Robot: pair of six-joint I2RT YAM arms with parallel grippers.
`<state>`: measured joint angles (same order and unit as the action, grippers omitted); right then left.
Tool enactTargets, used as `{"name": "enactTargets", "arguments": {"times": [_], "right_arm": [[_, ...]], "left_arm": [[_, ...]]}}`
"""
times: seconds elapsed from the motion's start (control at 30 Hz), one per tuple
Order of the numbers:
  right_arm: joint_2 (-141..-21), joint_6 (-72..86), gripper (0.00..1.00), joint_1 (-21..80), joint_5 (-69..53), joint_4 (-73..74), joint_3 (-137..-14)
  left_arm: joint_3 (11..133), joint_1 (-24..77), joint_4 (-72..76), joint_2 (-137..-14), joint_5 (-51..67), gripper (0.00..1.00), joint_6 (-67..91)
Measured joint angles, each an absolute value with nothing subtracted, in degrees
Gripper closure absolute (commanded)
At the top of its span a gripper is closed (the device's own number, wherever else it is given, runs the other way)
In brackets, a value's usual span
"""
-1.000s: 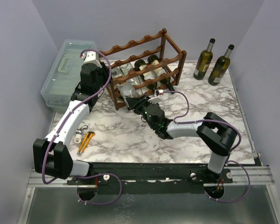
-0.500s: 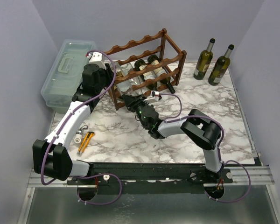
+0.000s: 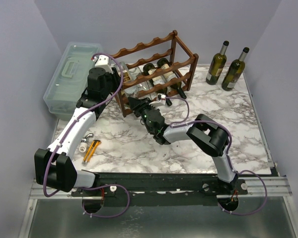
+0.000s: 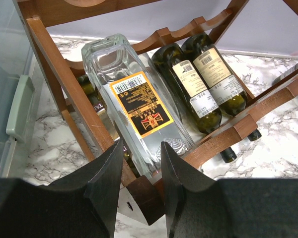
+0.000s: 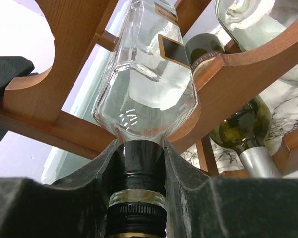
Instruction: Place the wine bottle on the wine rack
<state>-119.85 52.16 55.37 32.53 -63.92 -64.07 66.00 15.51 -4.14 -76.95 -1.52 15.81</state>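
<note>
The wine bottle [image 4: 139, 104] is a clear square glass bottle with an orange and black label. It lies on the middle tier of the dark reddish-brown wine rack [image 3: 154, 54], base to the back and neck to the front. My right gripper [image 5: 139, 153] is shut on its black-capped neck, just in front of the rack's front rail [image 5: 74, 44]. In the top view that gripper [image 3: 139, 105] sits at the rack's front left. My left gripper [image 4: 141, 163] is closed around the rack's near corner post [image 4: 54, 64], at the rack's left end [image 3: 118, 85].
Two dark green bottles [image 4: 203, 84] lie in the rack beside the clear one. Two more stand at the back right [image 3: 217, 63] [image 3: 235, 69]. A pale green plastic box [image 3: 69, 79] sits left of the rack. An orange-handled tool [image 3: 92, 150] and a white fitting [image 3: 84, 144] lie front left.
My right arm has swung left and reached toward the rack, carrying the clear bottle's neck closer to the front rail. The left arm has hardly moved.
</note>
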Motion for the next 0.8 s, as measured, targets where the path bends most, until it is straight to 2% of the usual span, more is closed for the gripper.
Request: {"name": "enactTargets", "arguments": {"times": [0.73, 0.8], "right_arm": [[-123.1, 50.9, 0.99, 53.1, 29.6, -58.7, -70.5], [-123.2, 50.8, 0.90, 52.9, 29.6, -58.1, -71.2]], "left_arm": [[66.0, 15.5, -4.2, -76.9, -1.6, 0.63, 15.8], [66.0, 15.5, -4.2, -76.9, -1.6, 0.63, 15.8]]}}
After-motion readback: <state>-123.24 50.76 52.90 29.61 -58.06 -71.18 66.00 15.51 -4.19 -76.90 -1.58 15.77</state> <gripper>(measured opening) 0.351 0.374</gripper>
